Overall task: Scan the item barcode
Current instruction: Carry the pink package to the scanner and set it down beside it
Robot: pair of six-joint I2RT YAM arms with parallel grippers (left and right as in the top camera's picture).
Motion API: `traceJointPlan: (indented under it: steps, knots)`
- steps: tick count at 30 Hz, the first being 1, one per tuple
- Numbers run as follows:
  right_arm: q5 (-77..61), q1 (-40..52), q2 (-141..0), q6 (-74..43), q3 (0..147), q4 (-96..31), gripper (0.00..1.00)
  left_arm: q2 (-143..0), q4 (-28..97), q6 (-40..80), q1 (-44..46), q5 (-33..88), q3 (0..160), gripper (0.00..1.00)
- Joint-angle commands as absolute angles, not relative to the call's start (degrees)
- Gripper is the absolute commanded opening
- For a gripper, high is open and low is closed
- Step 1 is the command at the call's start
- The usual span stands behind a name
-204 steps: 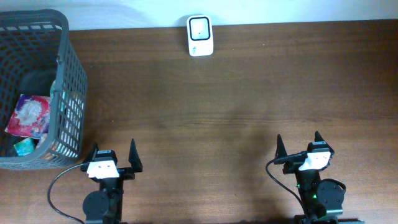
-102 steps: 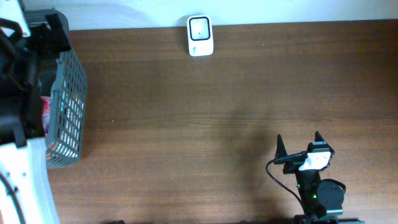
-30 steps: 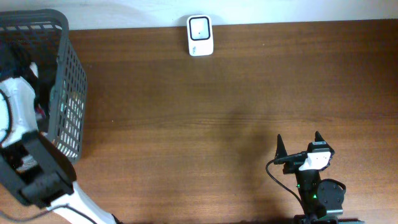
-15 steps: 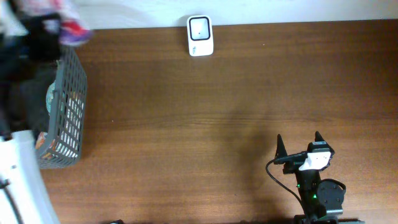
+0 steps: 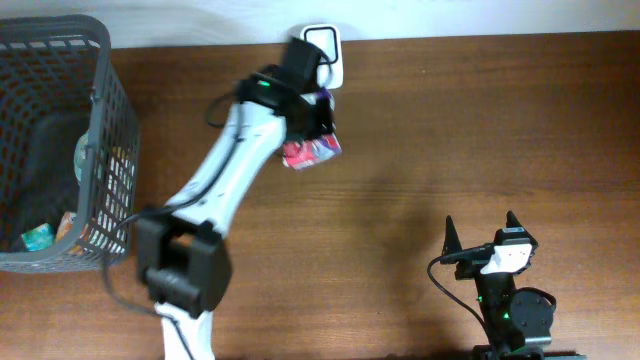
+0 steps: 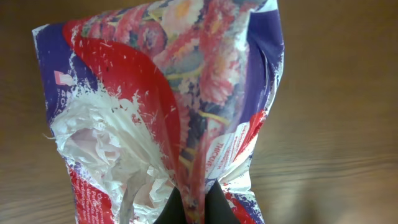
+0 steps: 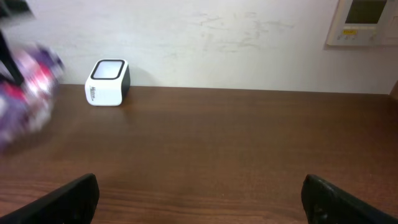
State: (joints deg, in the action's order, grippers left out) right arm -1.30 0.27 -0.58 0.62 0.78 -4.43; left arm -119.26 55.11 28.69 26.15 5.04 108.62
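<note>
Stock on view: one wooden table (image 5: pixel 450 140); one grey mesh basket (image 5: pixel 112 130); one white barcode scanner (image 7: pixel 107 82); one flowered packet (image 6: pixel 168 106), outside the basket; small packets (image 5: pixel 38 236) inside the basket, at least three, exact count obscured by the mesh; two grippers, the left gripper (image 6: pixel 194 208) and the right gripper (image 5: pixel 480 228); one wall panel (image 7: pixel 365 18).

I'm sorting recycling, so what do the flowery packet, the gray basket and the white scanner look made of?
Flowery packet: probably thin glossy plastic film; it crinkles and catches light.
Gray basket: matte moulded plastic, judging by its even grid walls.
White scanner: smooth hard plastic, it seems, with a dark-rimmed top window.
</note>
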Motion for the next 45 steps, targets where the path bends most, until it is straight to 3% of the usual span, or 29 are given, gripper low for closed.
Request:
traceJointPlan:
  steps: [1,3,4,5,13,14,15,16,20,22,24,27,38,45]
  knots:
    - [-0.8,-0.08,-0.19,0.4,0.32,-4.56,0.99,-124.03,55.09,31.48,30.11,3.57,108.79,0.03]
    - [-0.8,-0.08,-0.19,0.4,0.32,-4.56,0.99,-125.38,54.48,31.46,32.27,3.46,108.79,0.31]
    - [-0.8,-0.08,-0.19,0.4,0.32,-4.56,0.99,-125.36,54.17,31.42,32.93,2.33,108.79,0.63]
    - [-0.8,-0.08,-0.19,0.4,0.32,-4.56,0.99,-125.32,54.11,31.38,33.04,1.06,108.92,0.7]
    - [-0.8,-0.08,-0.19,0.4,0.32,-4.56,0.99,-121.23,61.47,23.2,28.69,0.6,121.67,0.73]
    - [-0.8,-0.08,-0.19,0.4,0.32,-4.56,0.99,-119.79,62.48,14.85,26.74,0.6,122.93,0.75]
    - [-0.8,-0.08,-0.19,0.4,0.32,-4.56,0.99,-119.9,64.86,12.29,24.1,0.62,122.93,0.89]
    - [-0.8,-0.08,-0.21,0.4,0.32,-4.56,0.99,-120.18,66.54,12.29,22.46,0.64,122.93,0.92]
    - [-0.8,-0.08,-0.19,0.4,0.32,-4.56,0.99,-125.43,72.64,7.79,17.93,15.42,122.67,0.91]
    - [-0.8,-0.08,-0.19,0.4,0.32,-4.56,0.99,-129.97,75.31,7.79,18.9,16.88,122.67,0.85]
    - [-0.8,-0.08,-0.19,0.4,0.32,-4.56,0.99,-135.17,75.9,7.84,21.45,17.37,122.67,0.55]
    - [-0.8,-0.08,-0.19,0.4,0.32,-4.56,0.99,-138.41,76.75,7.81,24.71,19.97,122.67,0.63]
    - [-0.8,-0.08,-0.19,0.4,0.32,-4.56,0.99,-138.85,79.18,7.84,27.09,20.18,125.05,0.66]
    - [-0.8,-0.08,-0.21,0.4,0.32,-4.56,0.99,-138.85,86.72,6.35,25.21,18.55,144.62,0.67]
